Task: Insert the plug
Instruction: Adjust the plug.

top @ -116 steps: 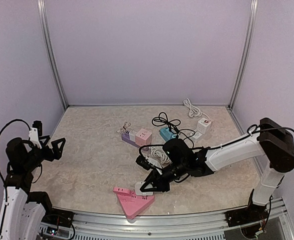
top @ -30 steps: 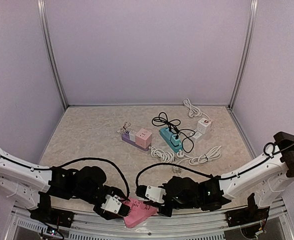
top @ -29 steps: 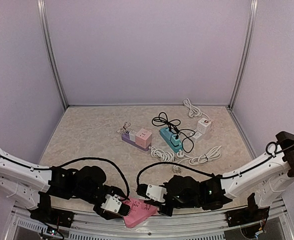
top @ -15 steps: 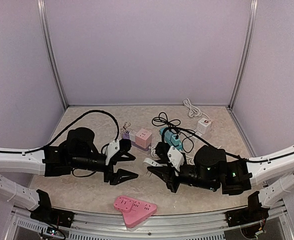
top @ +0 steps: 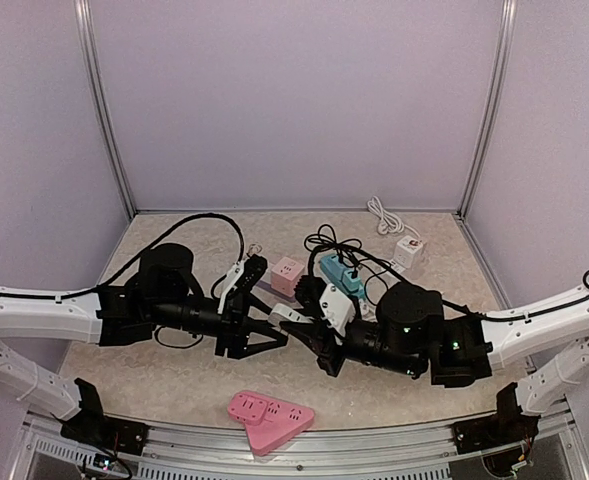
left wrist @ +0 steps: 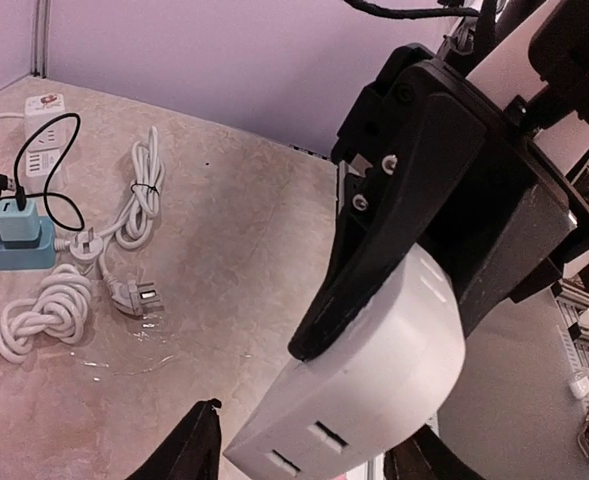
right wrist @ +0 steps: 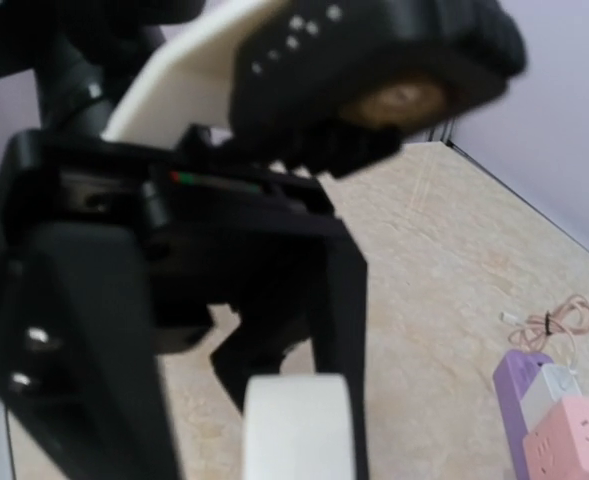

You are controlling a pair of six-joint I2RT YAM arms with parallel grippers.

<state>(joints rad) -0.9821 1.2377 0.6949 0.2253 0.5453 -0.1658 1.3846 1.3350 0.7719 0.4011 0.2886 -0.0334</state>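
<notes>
Right gripper [top: 302, 325] was clamped on white plug [left wrist: 374, 370] above counter [top: 182, 227]; left gripper [top: 267, 327] apart, flanking it.

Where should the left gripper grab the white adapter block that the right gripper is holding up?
Probably at the free, slotted end of the white adapter block, which sticks out past the right gripper. Its fingers cover the rest. The left gripper faces that end, so it should come in end-on, with its open jaws straddling it.
</notes>
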